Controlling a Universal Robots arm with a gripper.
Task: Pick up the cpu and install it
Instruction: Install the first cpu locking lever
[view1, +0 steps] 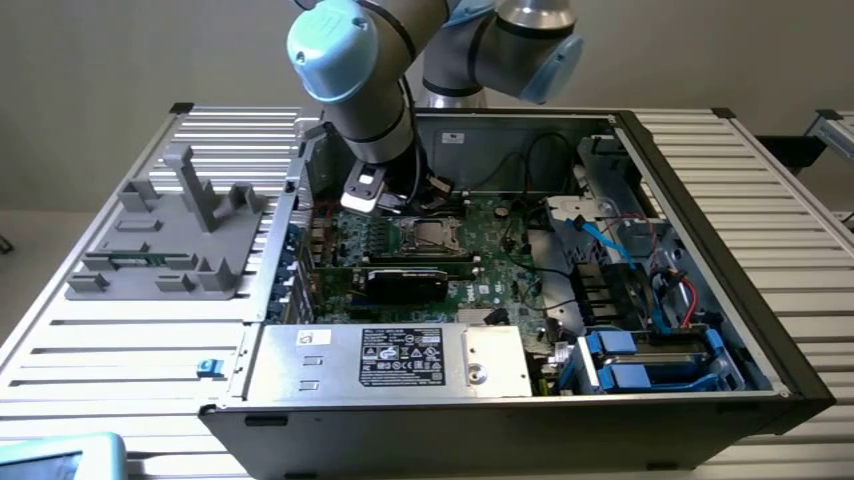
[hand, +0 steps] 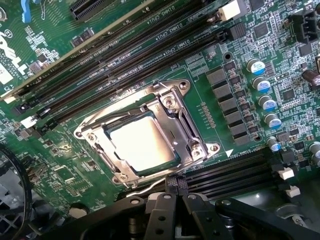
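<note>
A: Start with the exterior view. Where did the gripper (view1: 390, 207) sit?

B: Deep in the open computer case (view1: 694, 210), low over the motherboard (view1: 501, 268). The socket frame (view1: 430, 236) was just at its four o'clock. The black card (view1: 407, 283) lay at six o'clock of that frame.

A: Any hazard there?

B: I'd say the black cables (view1: 534, 160) looping at the gripper's two o'clock. A wide swing of the arm (view1: 374, 100) could have snagged them. The case wall (view1: 296, 190) at nine o'clock also stood close to the arm.

A: And the wrist view?

B: The cpu (hand: 142, 145) lay flat inside the socket frame, pale top up. The fingers (hand: 161, 212) were pressed together with nothing between them. Their tips were just beside the frame's edge and apart from the chip.

A: So what worried you?

B: Whether the chip was fully seated. I couldn't tell if it was level all round. If it sat skewed, any push from those closed tips might have bent the contacts beneath. A sideways drift could also have scraped the memory slots (hand: 150, 55) flanking the frame, or clipped the capacitors (hand: 262, 85) near it.
</note>
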